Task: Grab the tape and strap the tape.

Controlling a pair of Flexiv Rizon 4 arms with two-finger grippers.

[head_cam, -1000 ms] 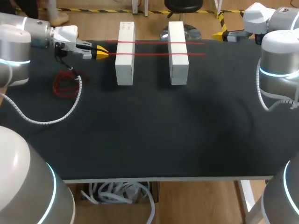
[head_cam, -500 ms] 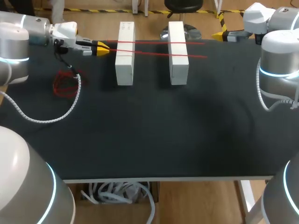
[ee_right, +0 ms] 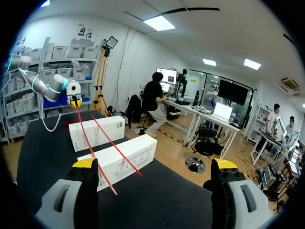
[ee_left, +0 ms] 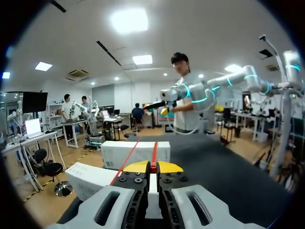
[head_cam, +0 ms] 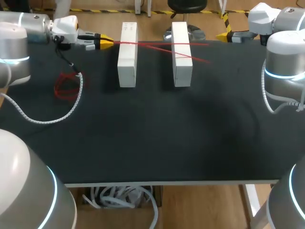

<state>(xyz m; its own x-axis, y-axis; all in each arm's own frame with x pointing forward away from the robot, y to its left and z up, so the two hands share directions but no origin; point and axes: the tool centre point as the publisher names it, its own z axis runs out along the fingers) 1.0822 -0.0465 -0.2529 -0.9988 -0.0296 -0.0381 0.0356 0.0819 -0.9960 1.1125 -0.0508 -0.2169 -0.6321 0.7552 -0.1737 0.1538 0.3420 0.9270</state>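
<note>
Two white boxes (head_cam: 127, 57), two red tape strands (head_cam: 157, 44), one red coil (head_cam: 66, 86)

No text is legible: small printed marks on the far white box (ee_right: 119, 131) and near white box (ee_right: 145, 150) are unreadable.

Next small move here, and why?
Probably lift the held strand further with the left end effector, while the right one, which is open, stays still. The left end effector pinches only one strand, at the left side.
</note>
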